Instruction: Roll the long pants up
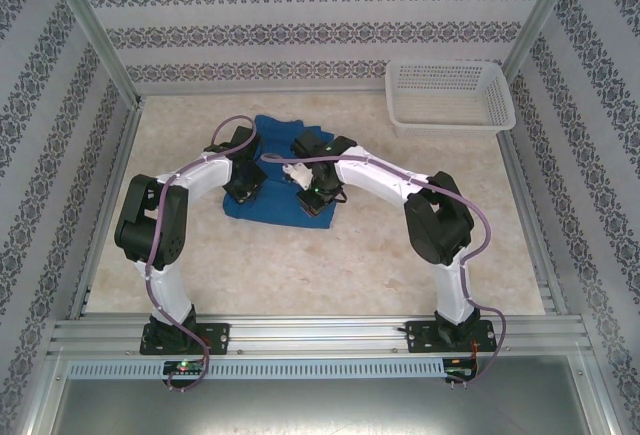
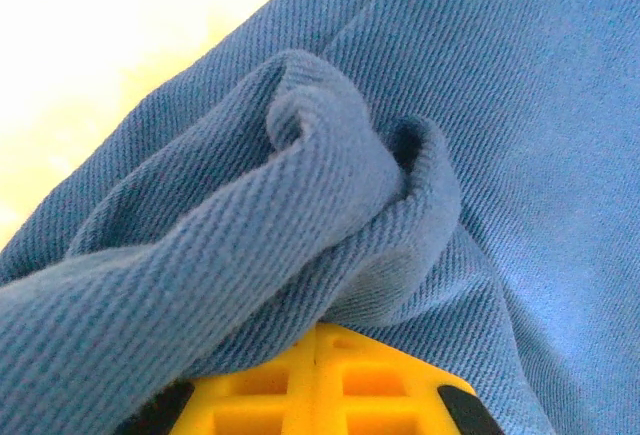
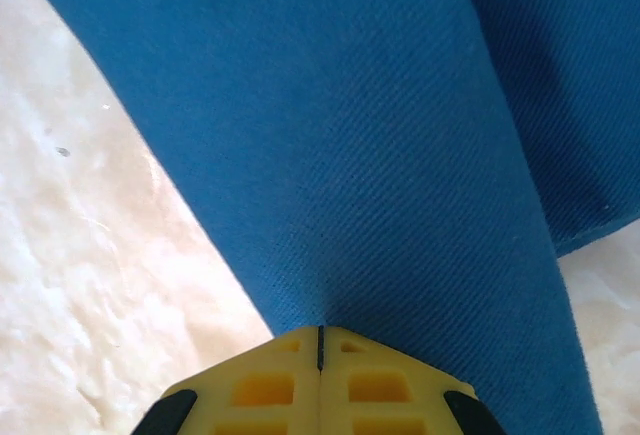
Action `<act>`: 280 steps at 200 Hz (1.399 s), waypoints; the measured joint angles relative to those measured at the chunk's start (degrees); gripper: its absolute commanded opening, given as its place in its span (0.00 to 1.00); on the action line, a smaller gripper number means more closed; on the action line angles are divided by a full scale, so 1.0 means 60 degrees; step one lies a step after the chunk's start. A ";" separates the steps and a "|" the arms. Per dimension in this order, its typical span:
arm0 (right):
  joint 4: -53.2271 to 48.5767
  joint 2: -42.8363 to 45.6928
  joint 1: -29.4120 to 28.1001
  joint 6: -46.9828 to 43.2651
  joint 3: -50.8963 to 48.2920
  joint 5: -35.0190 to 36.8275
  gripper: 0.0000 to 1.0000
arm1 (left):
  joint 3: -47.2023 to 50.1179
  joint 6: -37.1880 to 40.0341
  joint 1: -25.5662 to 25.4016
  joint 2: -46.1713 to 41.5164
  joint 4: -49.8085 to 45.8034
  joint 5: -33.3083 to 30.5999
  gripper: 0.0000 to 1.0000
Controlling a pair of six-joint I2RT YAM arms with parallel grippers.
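- Blue long pants [image 1: 280,207] lie as a folded pad on the desk [image 1: 330,265], mid-width and toward the far half. The white basket [image 1: 450,95] sits well apart at the far right corner.
- Both arms reach in over the pad. In the top view, the left pincer [image 1: 245,187] is on the left part and the right pincer [image 1: 312,200] is near the front right edge.
- Left wrist view: the left pincer [image 2: 318,340] has its yellow tips closed together. A thick curled lip of cloth is bunched right at the tips, so I read it as clamped on the fabric.
- Right wrist view: the right pincer [image 3: 320,340] is also closed, tips meeting. A flat band of cloth runs straight out from them, with bare desk on either side. It looks pinched on an edge, but the contact itself is hidden under the tips.
- Key relation: the cloth extends away from both pincers, toward the far wall. The two grips sit side by side along the near edge.
- My read: the roll axis runs left-right, so the near edge has to travel away from the bases.
- Neither arm is clearly nearer, since both are on the cloth.
- The left side is already curled and the right is flat. Risk: the roll skews unless the two advance together.
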State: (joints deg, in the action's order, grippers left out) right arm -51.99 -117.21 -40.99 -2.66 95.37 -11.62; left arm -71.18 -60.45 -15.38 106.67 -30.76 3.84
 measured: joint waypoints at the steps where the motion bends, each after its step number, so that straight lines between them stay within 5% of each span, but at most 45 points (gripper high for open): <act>1: 0.0004 -0.0007 0.0000 0.0000 0.0000 0.0000 0.00 | 0.0000 0.0000 0.0000 0.0000 -0.0004 0.0000 0.00; 85: 0.0120 -0.1708 0.0729 -0.0080 0.1209 -0.0466 0.01 | 0.0189 0.0007 0.0022 -0.0291 -0.0011 -0.0408 0.00; 103: 0.0510 -0.1464 0.0619 -0.0160 0.0827 -0.0408 0.54 | 0.0219 0.0011 0.0025 -0.0324 -0.0047 -0.0466 0.00; 116: 0.0958 -0.1020 0.0404 -0.0270 0.0317 -0.0248 0.69 | 0.0219 0.0033 0.0025 -0.0324 -0.0047 -0.0463 0.00; 191: 0.2561 0.1177 -0.2459 -0.1300 -0.1348 0.3938 0.76 | 0.0153 0.0051 0.0080 -0.0273 -0.0193 -0.0404 0.00; 280: 0.4058 -0.0138 -0.2433 -0.3377 -0.2368 0.6462 0.78 | -0.0120 0.0583 0.0084 -0.0211 -0.0616 -0.0448 0.00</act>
State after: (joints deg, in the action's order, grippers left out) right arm -27.64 -118.04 -55.59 -22.92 81.17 27.16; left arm -71.90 -56.95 -14.87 105.41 -34.46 1.15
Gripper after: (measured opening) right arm 0.776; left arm 0.046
